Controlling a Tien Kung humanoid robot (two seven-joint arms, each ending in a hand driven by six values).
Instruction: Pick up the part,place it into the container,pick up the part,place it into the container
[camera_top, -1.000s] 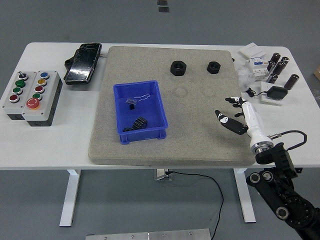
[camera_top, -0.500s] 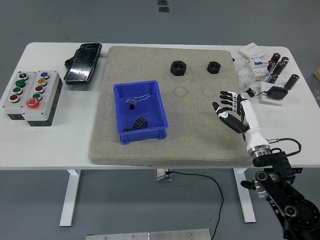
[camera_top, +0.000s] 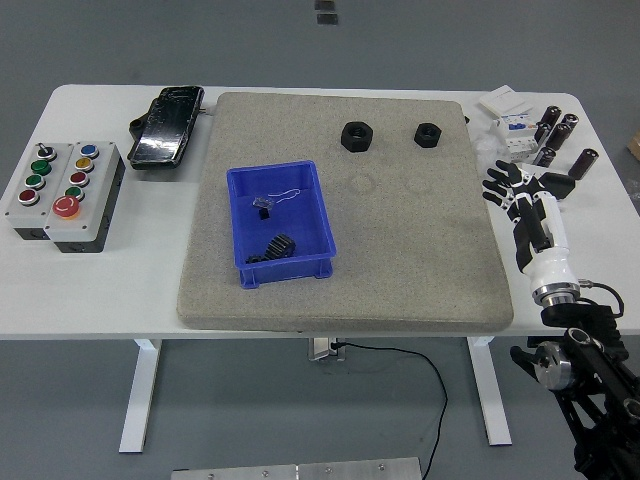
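White table (camera_top: 110, 290) bears grey mat (camera_top: 340, 270), button box (camera_top: 62, 192).

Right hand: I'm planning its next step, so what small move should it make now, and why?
Probably a reach forward and left toward the nearer black nut. The right hand is open and holds nothing, off the mat's right edge. Two black nuts still sit at the mat's far side, the other further left, while the blue container already holds small parts.

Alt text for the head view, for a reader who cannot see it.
The robot's right hand hovers open and empty at the grey mat's right edge. Two black nuts sit at the mat's far side; a blue bin holding small parts sits left of centre.
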